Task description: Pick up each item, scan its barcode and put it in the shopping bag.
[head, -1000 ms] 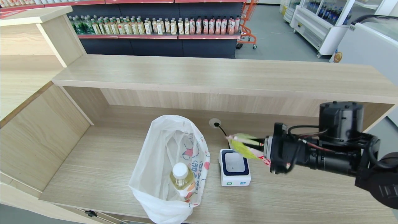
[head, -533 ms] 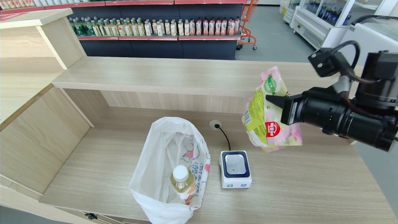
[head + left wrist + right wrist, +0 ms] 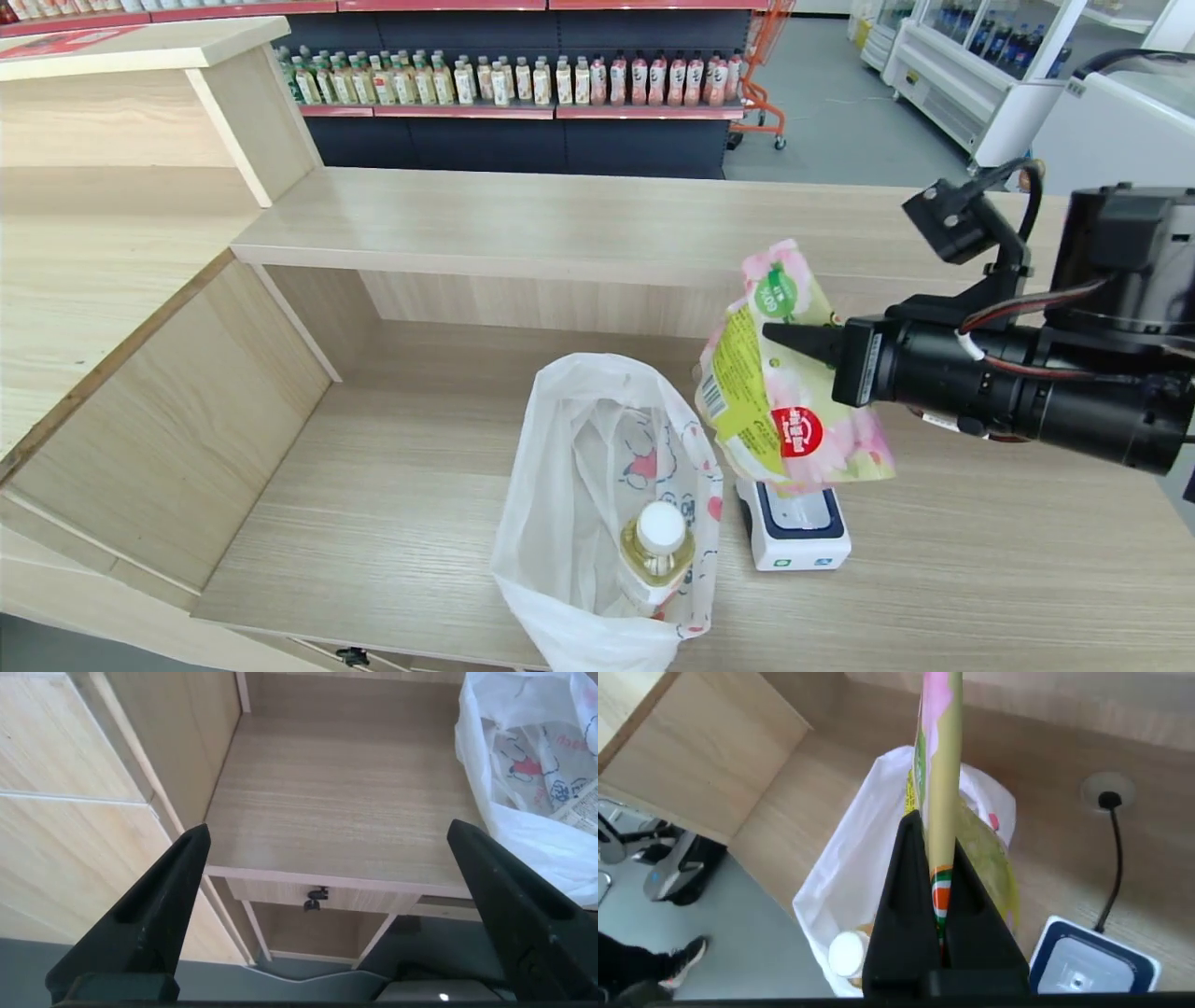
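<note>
right jaws clenched on pouch [image 3: 789, 411], long axis upright | pouch raised near scanner [image 3: 799, 541], shopping bag [image 3: 558, 448] just left | right arm nearer; left jaws released

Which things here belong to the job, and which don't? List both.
Job: pouch, held by right gripper; scanner; bag; bottle inside the bag.
Lying about: shelf drinks; orange cart; freezer.
</note>
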You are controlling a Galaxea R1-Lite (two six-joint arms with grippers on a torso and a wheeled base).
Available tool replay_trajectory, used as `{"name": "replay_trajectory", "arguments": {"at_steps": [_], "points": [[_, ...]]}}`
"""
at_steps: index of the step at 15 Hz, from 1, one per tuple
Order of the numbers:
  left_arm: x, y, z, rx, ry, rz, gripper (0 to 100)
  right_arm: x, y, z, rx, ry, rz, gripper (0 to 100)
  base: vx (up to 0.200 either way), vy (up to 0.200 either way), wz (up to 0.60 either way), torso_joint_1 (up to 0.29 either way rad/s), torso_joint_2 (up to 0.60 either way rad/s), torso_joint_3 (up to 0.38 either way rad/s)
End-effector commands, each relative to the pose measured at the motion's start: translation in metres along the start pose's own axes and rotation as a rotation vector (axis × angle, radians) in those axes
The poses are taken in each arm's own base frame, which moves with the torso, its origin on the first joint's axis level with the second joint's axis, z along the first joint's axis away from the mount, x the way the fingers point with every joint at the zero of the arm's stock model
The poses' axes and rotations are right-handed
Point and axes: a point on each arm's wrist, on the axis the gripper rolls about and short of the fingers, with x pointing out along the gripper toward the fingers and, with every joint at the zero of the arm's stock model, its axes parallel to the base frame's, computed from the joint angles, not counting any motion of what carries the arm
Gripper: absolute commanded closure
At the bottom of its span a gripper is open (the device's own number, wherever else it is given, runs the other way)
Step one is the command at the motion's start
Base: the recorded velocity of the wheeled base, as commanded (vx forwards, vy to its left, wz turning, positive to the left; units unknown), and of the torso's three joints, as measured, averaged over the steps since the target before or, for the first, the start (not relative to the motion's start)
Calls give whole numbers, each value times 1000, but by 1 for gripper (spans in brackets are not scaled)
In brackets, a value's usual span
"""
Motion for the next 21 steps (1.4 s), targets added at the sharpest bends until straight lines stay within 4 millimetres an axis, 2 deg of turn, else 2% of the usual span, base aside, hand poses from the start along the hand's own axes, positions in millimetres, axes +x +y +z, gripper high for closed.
{"name": "replay_trajectory", "arguments": {"at_steps": [1,6,12,18,21], "points": [[0,0,0,0,0,0,0,17,-7,-18,13,71,-8,100,0,0,0,0,0,0],[0,0,0,2,0,0,0,39,-23,-55,26,104,100,100,0,0,0,0,0,0],[0,0,0,3,-2,0,0,65,-42,-82,26,82,178,100,0,0,0,0,0,0],[0,0,0,40,-2,0,0,87,-51,-101,18,56,206,100,0,0,0,0,0,0],[0,0,0,49,-2,0,0,94,-54,-99,5,12,287,100,0,0,0,0,0,0]]}}
